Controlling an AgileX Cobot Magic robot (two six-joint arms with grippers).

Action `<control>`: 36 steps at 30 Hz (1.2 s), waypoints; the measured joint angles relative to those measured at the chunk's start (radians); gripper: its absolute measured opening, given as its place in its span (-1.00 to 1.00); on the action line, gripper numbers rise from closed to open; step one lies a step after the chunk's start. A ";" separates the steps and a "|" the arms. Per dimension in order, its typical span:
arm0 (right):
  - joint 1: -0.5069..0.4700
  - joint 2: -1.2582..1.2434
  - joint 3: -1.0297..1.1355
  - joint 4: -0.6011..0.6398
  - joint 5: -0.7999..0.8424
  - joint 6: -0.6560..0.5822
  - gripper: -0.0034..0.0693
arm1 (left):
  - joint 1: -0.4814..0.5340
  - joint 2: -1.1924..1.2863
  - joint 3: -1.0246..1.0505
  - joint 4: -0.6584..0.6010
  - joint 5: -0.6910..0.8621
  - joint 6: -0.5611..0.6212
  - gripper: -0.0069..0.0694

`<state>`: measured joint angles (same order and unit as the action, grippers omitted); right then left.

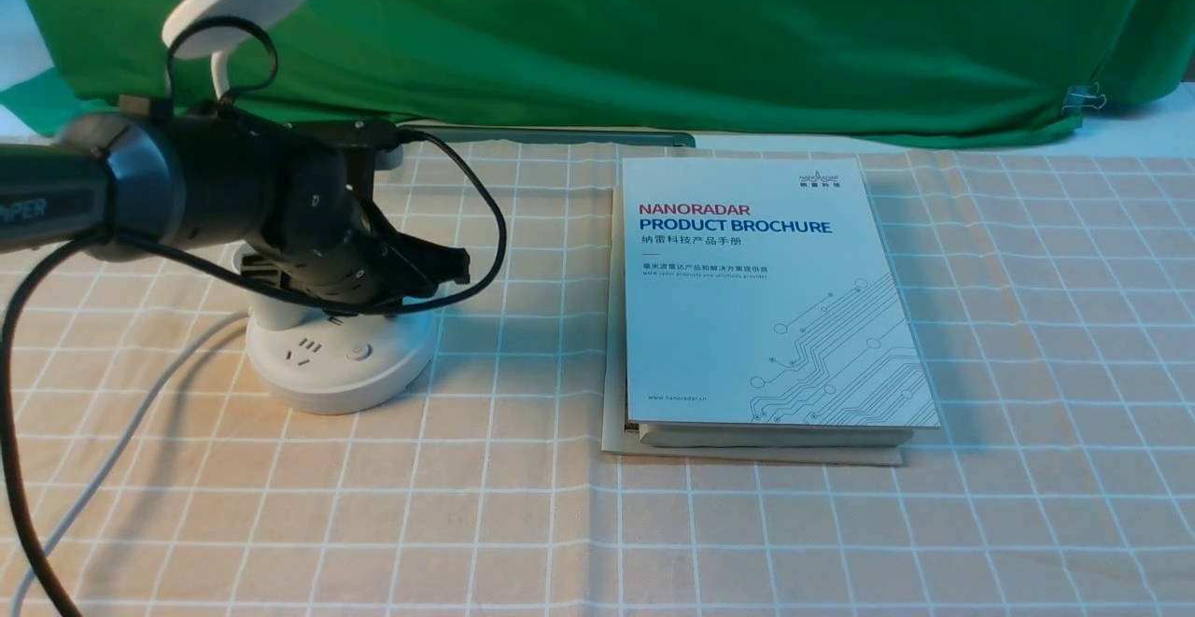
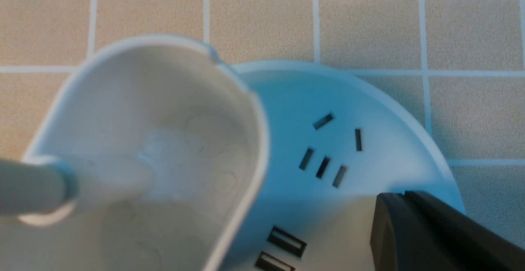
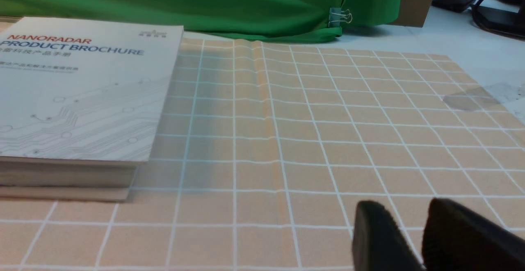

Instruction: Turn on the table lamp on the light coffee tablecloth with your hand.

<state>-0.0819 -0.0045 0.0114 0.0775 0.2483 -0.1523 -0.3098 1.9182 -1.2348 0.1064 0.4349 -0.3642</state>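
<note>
On a clock face laid over the front view, the table lamp stands upright at 9 o'clock, its round white base on the beige tablecloth with a grid of white lines. Its disc-shaped head tilts up at 10 o'clock, and a pale cord runs from the base toward 8 o'clock. Whether the lamp is lit, I cannot tell.

The black left arm reaches in from 9 o'clock, over the base and in front of the thin neck, trailing looped black cables. In the left wrist view, the left hand has its fingertips together over the base, near the dark socket slots and the cup holder. Contact with the base cannot be made out.

At 3 o'clock in the front view lies a white NANORADAR product brochure on a thick stack. The right hand, seen in its wrist view, holds its fingers slightly apart above the cloth.

Behind, a green backdrop hangs across 12 o'clock, with a binder clip at 2 o'clock. Part of the white bench shows past the cloth.
</note>
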 joint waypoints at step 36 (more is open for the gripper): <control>0.000 0.000 0.000 0.000 0.000 0.000 -0.25 | -0.157 -1.236 0.644 -0.694 -0.199 0.906 -0.76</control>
<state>-0.0819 -0.0045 0.0114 0.0775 0.2483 -0.1523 -0.4667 0.6822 -0.5909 -0.5878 0.2364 0.5422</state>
